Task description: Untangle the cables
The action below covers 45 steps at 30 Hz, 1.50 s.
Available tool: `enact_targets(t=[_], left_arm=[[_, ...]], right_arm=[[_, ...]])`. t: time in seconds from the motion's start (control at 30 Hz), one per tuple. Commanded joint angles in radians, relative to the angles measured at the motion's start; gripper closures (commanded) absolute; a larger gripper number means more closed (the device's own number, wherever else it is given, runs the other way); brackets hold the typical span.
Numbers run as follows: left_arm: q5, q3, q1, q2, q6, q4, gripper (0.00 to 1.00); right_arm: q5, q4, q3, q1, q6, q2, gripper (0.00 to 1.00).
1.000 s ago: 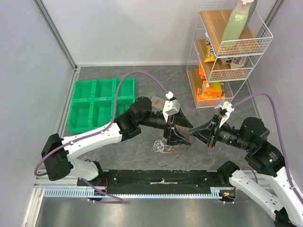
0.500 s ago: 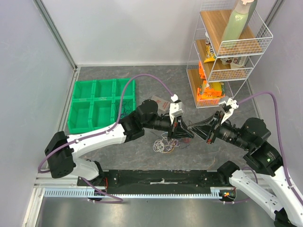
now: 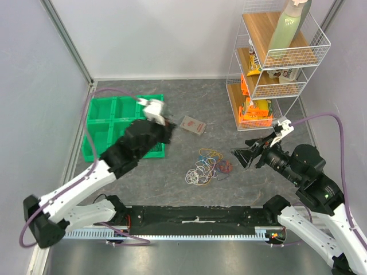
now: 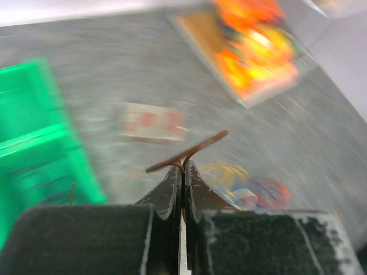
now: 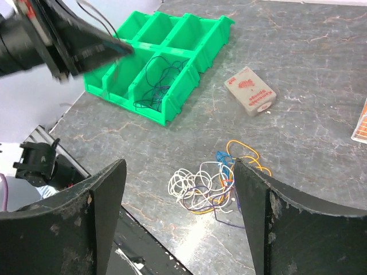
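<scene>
**Left arm off the cables, one strand taken**

Change since a second ago: both hands were together over the cables (image 3: 202, 171). The left arm has swung away to 10 o'clock, above the bin (image 3: 100, 123). The right hand (image 3: 241, 156) has drawn back to 3 o'clock of the heap and gone from shut to wide, holding nothing.

Left hand (image 4: 182, 172): pinched tight on one thin brown cable (image 4: 189, 152), which sticks out past the fingertips. That view is blurred.

Cables: one loose tangle at table centre, with white, yellow, blue, orange and purple strands; the count is not readable.

Containers: one green bin of six compartments, with a dark cable (image 5: 157, 86) lying in the side nearest the heap. One wire rack (image 3: 235, 69) at 1 o'clock has three shelves, a bottle (image 3: 289, 26) on top and snack packets below.

Loose items: one small pack (image 3: 193, 124), at 12 o'clock of the heap.
</scene>
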Motion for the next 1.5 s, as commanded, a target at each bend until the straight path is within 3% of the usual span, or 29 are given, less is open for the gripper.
enact_targets(t=[0.0, 0.1, 0.23, 0.53, 0.67, 0.77, 0.93, 1.17, 1.47], left_arm=[[-0.382, -0.055, 0.271, -0.144, -0.203, -0.142, 0.98], [-0.461, -0.085, 0.423, -0.181, -0.277, -0.115, 0.98], [-0.56, -0.122, 0.532, -0.149, -0.333, -0.011, 0.98], [-0.376, -0.161, 0.784, 0.072, -0.571, 0.099, 0.98], [-0.391, -0.21, 0.819, 0.154, -0.533, 0.273, 0.98], [-0.276, -0.257, 0.855, 0.218, -0.492, 0.429, 0.98], [-0.121, -0.378, 0.868, 0.35, -0.463, 0.836, 0.98], [-0.029, -0.369, 0.878, 0.474, -0.484, 1.083, 0.98], [0.121, -0.418, 0.985, 0.553, -0.628, 1.346, 0.98]], right_arm=[[0.045, -0.012, -0.012, 0.003, -0.027, 0.012, 0.18], [0.048, -0.01, -0.018, 0.003, -0.03, 0.002, 0.18], [0.048, -0.01, -0.029, 0.003, -0.03, -0.007, 0.18], [0.045, -0.035, -0.036, 0.003, -0.041, -0.036, 0.18], [0.05, -0.036, -0.055, 0.003, -0.05, -0.044, 0.18], [0.044, -0.036, -0.066, 0.003, -0.052, -0.04, 0.18], [0.042, -0.023, -0.084, 0.003, -0.055, -0.03, 0.18], [0.036, -0.018, -0.096, 0.003, -0.056, -0.024, 0.17], [0.022, 0.007, -0.124, 0.003, -0.035, -0.025, 0.18]])
